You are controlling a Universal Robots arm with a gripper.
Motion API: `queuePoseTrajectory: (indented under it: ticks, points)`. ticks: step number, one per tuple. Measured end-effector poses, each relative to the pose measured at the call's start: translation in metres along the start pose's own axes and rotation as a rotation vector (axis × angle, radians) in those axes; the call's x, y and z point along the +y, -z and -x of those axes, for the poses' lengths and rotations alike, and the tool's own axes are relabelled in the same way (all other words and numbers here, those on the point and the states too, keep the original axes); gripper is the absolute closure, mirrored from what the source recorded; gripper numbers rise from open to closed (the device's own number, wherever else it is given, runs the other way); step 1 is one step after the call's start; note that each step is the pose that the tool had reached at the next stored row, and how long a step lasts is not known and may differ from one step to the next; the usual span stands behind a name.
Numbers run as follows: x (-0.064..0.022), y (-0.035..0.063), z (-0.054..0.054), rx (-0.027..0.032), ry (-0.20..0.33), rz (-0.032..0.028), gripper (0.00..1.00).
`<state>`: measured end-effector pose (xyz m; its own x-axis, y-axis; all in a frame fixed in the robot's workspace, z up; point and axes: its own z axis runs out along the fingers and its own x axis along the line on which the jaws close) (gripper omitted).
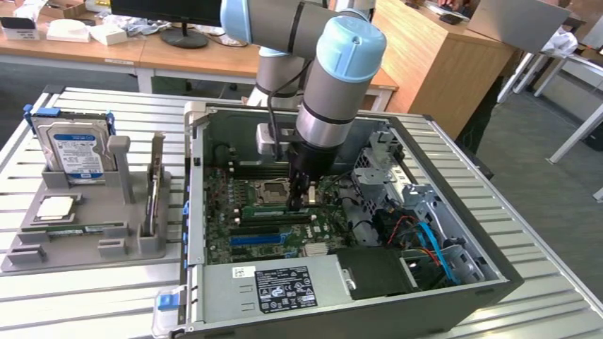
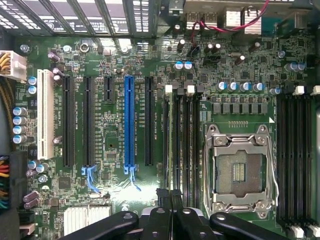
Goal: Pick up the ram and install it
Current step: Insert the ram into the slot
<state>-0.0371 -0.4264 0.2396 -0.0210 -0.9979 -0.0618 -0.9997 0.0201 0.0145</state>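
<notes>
While the arm (image 1: 330,92) is reaching down into the open computer case (image 1: 476,300), the step in hand is, by my judgement, the install and not the pick-up. Well apart from the gripper (image 1: 299,203), towards the exterior view's left, the grey parts tray (image 1: 94,208) is carrying the hard drive (image 1: 75,152) and a square processor chip (image 1: 55,207). Directly beneath the gripper, the ram (image 1: 273,211) is standing on edge along the bank of memory slots (image 2: 186,145) on the motherboard (image 2: 115,185). Its length is stretching away from the gripper towards the exterior view's left. The fingers (image 2: 162,200) are pressing together, apparently clamping the stick's top edge. Whether it is fully seated I cannot tell. Just beside the gripper the empty processor socket (image 2: 239,172) is lying open, and further towards the exterior view's right the blue cables (image 1: 428,244) are looping clear. The next move is calling, I judge, for a straight, square press down the slot, without tilt, so that the white end latches (image 2: 168,89) can close.
</notes>
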Motion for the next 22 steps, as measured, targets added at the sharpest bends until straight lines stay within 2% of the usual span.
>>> queuePoseTrajectory:
  ticks: [8, 10, 12, 14, 22]
  points:
    - [-0.0001, -0.0014, -0.0001, 0.0004, 0.001, 0.0003, 0.89]
    - [-0.0001, -0.0016, -0.0001, 0.0038, 0.001, 0.0011, 0.89]
    - [-0.0001, -0.0017, 0.0001, 0.0111, 0.001, 0.0022, 0.89]
    - [-0.0001, -0.0017, 0.0005, 0.0129, 0.001, 0.0021, 0.89]
    - [0.0000, -0.0018, 0.0016, 0.0132, 0.001, 0.0021, 0.89]
